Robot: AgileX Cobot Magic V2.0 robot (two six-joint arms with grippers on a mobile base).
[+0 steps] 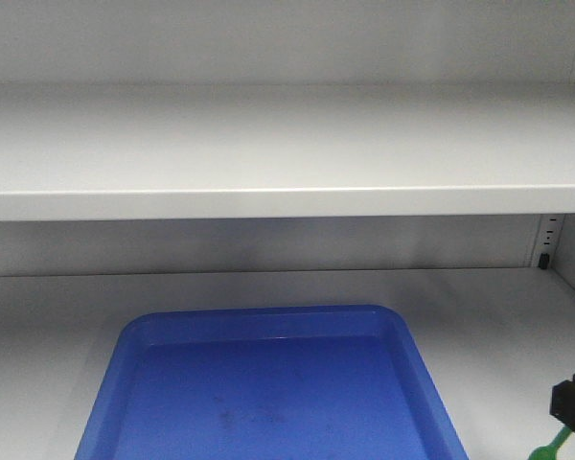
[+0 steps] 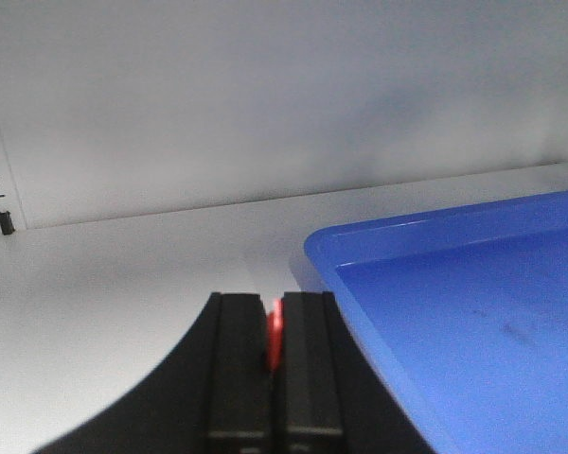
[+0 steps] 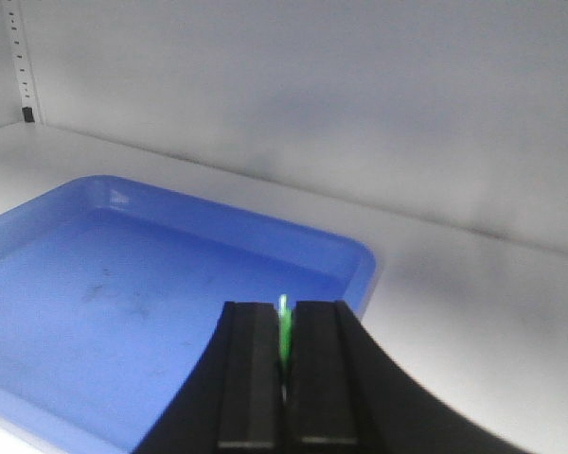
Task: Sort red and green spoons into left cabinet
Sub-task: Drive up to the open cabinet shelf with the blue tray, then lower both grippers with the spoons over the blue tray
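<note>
Right, both arms are in at the left cabinet (image 1: pixel 268 153), down at the lower shelf (image 1: pixel 517 326) where the blue tray (image 1: pixel 268 314) sits flat with nothing in it. On the left wrist camera, the left gripper (image 2: pixel 275 322) has its two black fingers pressed close together with a sliver of the red spoon (image 2: pixel 275 339) pinched between them. Only that thin red strip shows, so I can't say which end of the spoon it is. The claw sits just off the tray's left side, with bare grey shelf below and ahead of it, and the tray's rounded corner is just to its right. Over on the right wrist camera it's the same story: the right gripper (image 3: pixel 284 326) is clamped tight on the green spoon (image 3: pixel 283 333), a narrow green line poking up between the pads. The tray spreads out ahead and to its left. The front camera catches that right claw as a dark block at the bottom right corner, off the tray's right edge, with a bit of green spoon hanging below it. The upper shelf (image 1: pixel 268 196) runs wide and flat across the top.
</note>
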